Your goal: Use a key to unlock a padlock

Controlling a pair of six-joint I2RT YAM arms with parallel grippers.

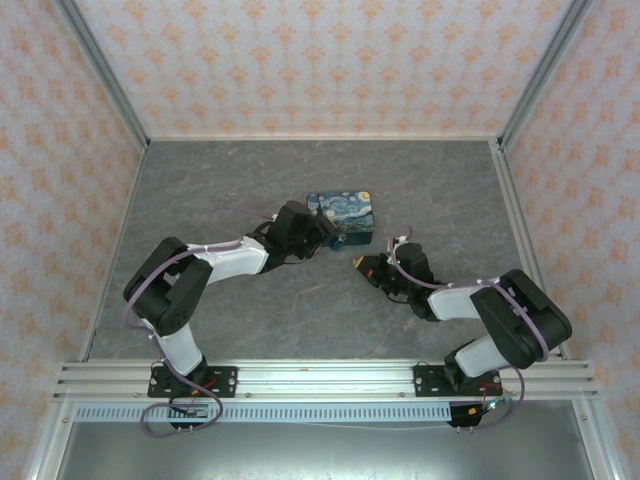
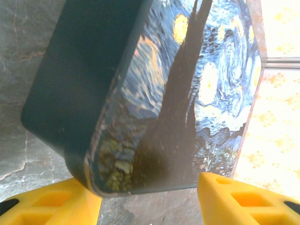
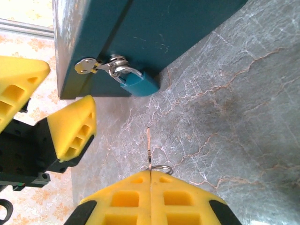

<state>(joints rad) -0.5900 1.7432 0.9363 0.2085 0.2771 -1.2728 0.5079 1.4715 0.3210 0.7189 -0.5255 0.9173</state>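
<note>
Around the middle of the table (image 1: 250, 310), beyond the aluminium rail (image 1: 320, 378) to which both bases are bolted, the right gripper (image 3: 150, 174) is seen clamped on the key (image 3: 148, 150). The thin blade is presented edge-on ahead of the fingertips, and a small ring (image 3: 161, 168) is trapped just behind it. A gap of bare stone-patterned surface is left between the blade tip and the padlock (image 3: 139, 85). The padlock hangs by its shackle (image 3: 123, 70) from a metal hasp (image 3: 86, 65) on the side of the box (image 3: 154, 28), around the middle of the table. The keyhole cannot be made out, so the step in hand is judged to be alignment. The blade should be turned to match the slot and brought along the axis of the lock body, slowly, since a loosely hanging lock is likely to be pushed aside by any sideways touch. The box is braced by the left gripper (image 2: 147, 185), whose jaws are part open at its painted end, one finger at either side. Farther off, the grey marbled top is bounded by metal posts and walls papered in a pale orange motif (image 1: 320, 60).
</note>
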